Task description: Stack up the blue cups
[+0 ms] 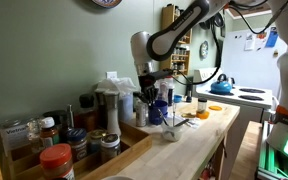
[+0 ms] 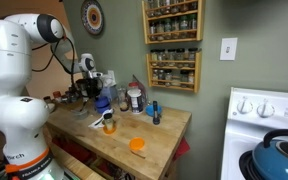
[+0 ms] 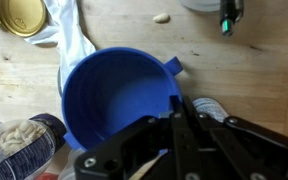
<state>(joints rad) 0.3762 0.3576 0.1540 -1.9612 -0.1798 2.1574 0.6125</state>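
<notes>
In the wrist view a dark blue cup [image 3: 114, 100] stands open side up on the wooden counter. My gripper [image 3: 176, 105] reaches down over its right rim, and the two fingers are closed together on the rim wall. In both exterior views the gripper [image 1: 150, 97] [image 2: 92, 92] is low among the jars at the back of the counter, with a blue shape [image 2: 101, 102] right by it. I can make out a second, smaller blue thing on the counter, nearer the stove.
A gold lid [image 3: 19, 15], a white cloth [image 3: 69, 35] and a jar of pale nuts [image 3: 19, 145] crowd the cup. A red-lidded jar [image 2: 134, 97], an orange disc [image 2: 137, 145] and a small jar [image 2: 108, 124] stand on the counter [image 2: 159, 135]. A blue kettle [image 2: 281, 157] sits on the stove.
</notes>
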